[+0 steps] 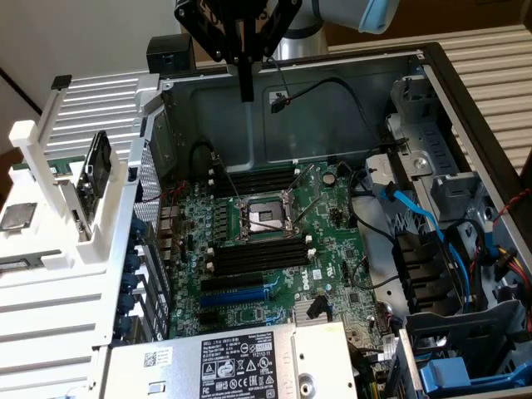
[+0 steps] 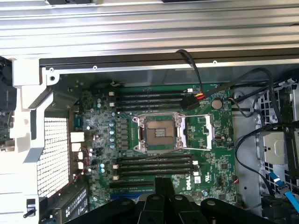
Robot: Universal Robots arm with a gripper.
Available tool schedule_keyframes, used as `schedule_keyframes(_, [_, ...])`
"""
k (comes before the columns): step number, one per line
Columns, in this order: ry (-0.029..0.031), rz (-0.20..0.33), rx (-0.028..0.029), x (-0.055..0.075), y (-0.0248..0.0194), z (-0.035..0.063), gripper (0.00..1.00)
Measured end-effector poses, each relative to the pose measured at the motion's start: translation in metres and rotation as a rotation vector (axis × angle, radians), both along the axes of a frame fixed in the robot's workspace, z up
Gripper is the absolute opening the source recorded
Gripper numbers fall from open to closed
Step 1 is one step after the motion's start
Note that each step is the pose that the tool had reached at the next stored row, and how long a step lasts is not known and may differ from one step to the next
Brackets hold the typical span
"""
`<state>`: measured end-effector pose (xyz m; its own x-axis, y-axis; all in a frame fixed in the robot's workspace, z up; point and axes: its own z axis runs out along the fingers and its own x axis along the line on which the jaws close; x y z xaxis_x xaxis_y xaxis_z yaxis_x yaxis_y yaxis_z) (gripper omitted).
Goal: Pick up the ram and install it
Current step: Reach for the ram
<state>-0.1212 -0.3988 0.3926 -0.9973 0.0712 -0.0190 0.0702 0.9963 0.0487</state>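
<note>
Claw [image 1: 247, 93] hangs over the open case [image 1: 332, 91], closed narrow, nothing in it. Memory slots [image 2: 154, 164] on the motherboard [image 2: 212, 172] are bare. Ram [image 1: 95, 170] looks to be the dark narrow board upright in the white rack [image 1: 83, 91], exterior view's left, well apart from the claw.

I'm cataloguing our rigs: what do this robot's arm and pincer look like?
The arm is silver-grey with a light-blue joint cap. The pincer is all black: angular linkage bars narrowing to slim straight fingers.
</note>
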Motion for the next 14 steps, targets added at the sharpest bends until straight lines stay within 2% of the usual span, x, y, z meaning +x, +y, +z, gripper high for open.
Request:
schedule_keyframes(5, [0.0000, 0.000, -0.0001, 0.000, 0.0003, 0.0027, 0.10])
schedule_keyframes(7, [-0.0009, 0.000, -0.0002, -0.009, 0.0003, 0.0068, 0.10])
schedule_keyframes(14, [-0.0133, 0.000, 0.0000, -0.034, 0.0008, 0.0067, 0.10])
